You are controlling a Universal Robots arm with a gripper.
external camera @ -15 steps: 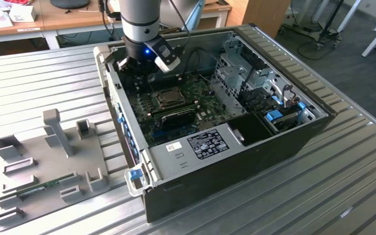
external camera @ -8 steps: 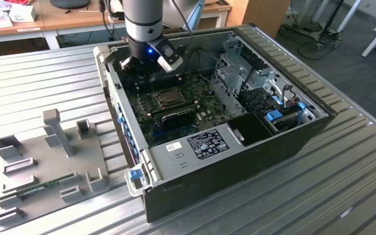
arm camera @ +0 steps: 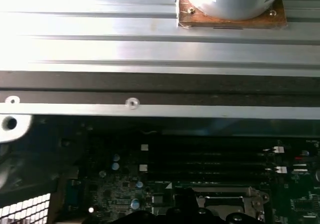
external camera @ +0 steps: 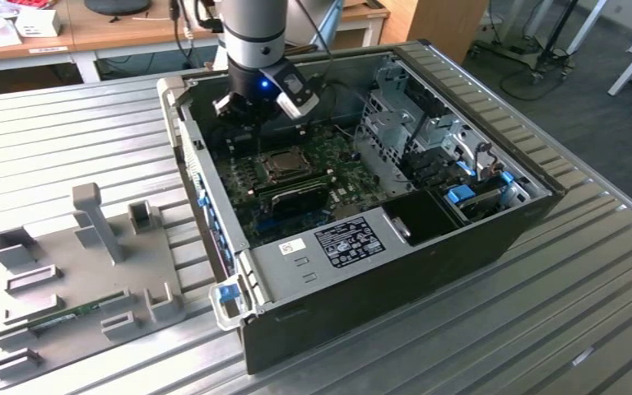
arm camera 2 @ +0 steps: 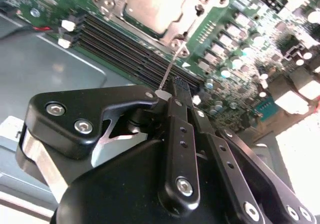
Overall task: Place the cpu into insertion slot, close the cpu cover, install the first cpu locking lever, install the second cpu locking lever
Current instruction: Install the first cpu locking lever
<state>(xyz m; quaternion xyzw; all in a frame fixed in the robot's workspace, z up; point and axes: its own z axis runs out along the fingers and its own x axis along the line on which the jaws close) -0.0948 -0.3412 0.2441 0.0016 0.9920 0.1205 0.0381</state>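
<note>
The pincer (arm camera 2: 172,87) is clenched, its black fingers pressed together. In the second wrist view a thin wire locking lever (arm camera 2: 173,63) runs from the corner of the socket straight into its tip, so it looks pinched on the lever's free end. Just beyond the tip lie the long black memory slots (arm camera 2: 125,48), very near the fingers.

Further out sits the cpu (arm camera 2: 150,3), its dull metal top flat inside the insertion slot (external camera: 283,164) on the green board. The cpu cover (arm camera 2: 186,23) lies down around it, shiny frame over chip. So placing and covering read as done, and the work in hand is a locking lever; whether it is the first or the second cannot be told from here.

In the exterior view the arm drops into the open computer case (external camera: 404,271), which rests on the ribbed metal tabletop (external camera: 75,123), with the pincer (external camera: 259,111) low over the board just beside the socket. A grey fixture plate (external camera: 75,271) lies well apart, towards the exterior view's left.

By the look of it, this step calls for a firm hold on a springy, slippery rod. It also calls for a controlled sweep that keeps clear of the memory slots and lands the lever under its catch.
</note>
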